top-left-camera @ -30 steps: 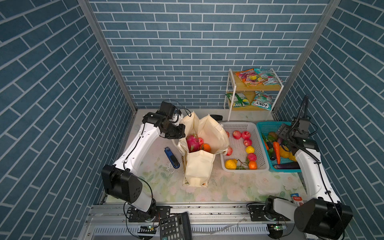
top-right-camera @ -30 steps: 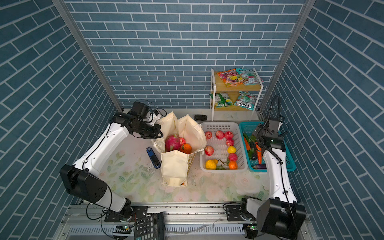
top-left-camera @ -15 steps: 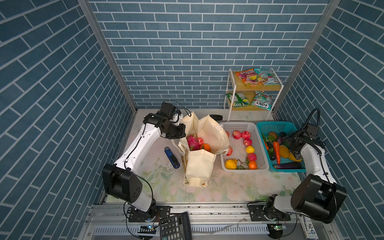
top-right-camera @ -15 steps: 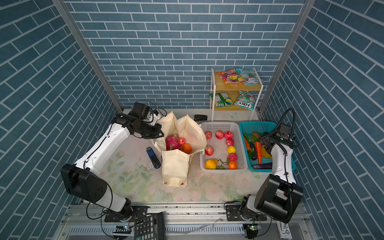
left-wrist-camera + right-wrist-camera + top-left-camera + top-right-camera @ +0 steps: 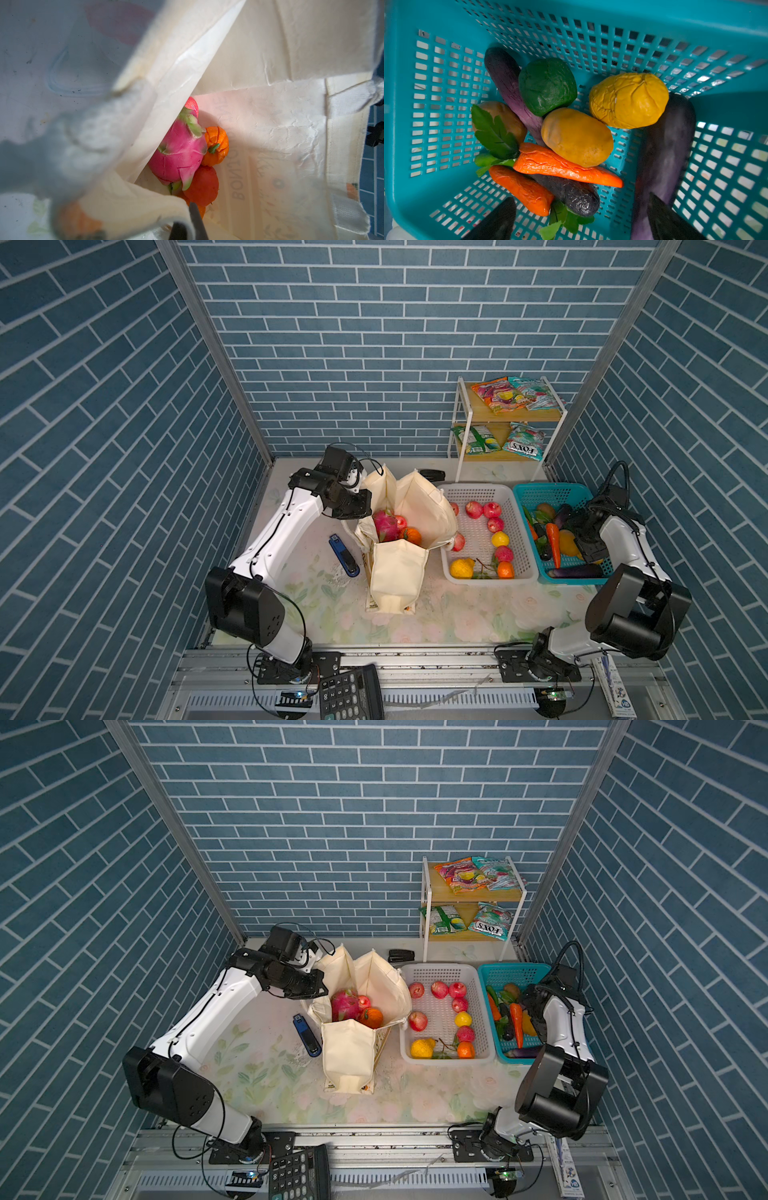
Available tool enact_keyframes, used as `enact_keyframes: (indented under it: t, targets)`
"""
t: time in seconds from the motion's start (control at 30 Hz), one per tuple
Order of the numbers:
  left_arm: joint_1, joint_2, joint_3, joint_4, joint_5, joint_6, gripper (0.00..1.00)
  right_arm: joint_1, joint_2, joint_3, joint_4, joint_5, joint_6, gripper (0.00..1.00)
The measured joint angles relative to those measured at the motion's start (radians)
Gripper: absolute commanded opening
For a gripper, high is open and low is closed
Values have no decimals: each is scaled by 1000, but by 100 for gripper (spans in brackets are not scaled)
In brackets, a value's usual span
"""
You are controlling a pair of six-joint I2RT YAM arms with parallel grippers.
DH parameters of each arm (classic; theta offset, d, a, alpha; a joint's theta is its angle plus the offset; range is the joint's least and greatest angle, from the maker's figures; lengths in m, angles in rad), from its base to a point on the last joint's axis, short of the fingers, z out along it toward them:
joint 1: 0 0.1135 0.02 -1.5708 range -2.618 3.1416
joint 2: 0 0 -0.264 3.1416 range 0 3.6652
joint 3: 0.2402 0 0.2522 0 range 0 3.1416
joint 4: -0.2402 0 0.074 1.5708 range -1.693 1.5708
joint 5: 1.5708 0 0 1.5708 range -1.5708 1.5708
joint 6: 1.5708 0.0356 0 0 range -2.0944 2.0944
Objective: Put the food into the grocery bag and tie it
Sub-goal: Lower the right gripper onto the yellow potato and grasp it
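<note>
The grocery bag [image 5: 398, 576] stands upright near the middle of the table [image 5: 457, 624], its mouth pulled wide. The left gripper [image 5: 366, 508] is clenched on the bag's left rim. In the left wrist view cloth drapes over its fingers [image 5: 196, 216] (the pinch itself is hidden by the fold).

At the bottom of the bag lie the dragon fruit [image 5: 178, 153], an orange [image 5: 216, 143] touching it, and a red fruit [image 5: 201, 185] against its other end. Both top views show them through the opening.

The bag's right wall leans out over the left edge of the white basket [image 5: 478, 488] and touches it, so there is no gap on that side. To the bag's left, a blue stapler [image 5: 344, 554] lies just beside its base. In front of the bag and the baskets the table is open.

The white basket and the teal basket [image 5: 548, 488] sit side by side, rims touching. The right gripper [image 5: 581, 197] hangs over the teal basket with its jaws spread wide, gripping nothing. One finger is above a long eggplant [image 5: 664, 135], and the basket walls are close around it.

Two snack packets [image 5: 498, 394] lie flat on top of the shelf [image 5: 461, 427] at the back right, well apart from the bag.
</note>
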Motion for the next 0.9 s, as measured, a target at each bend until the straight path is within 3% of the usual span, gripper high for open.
enact_keyframes:
  t: [0.9]
  targets:
    - [-2, 23, -2, 19, 6, -5, 5, -24, 224, 45, 95, -11, 5, 99]
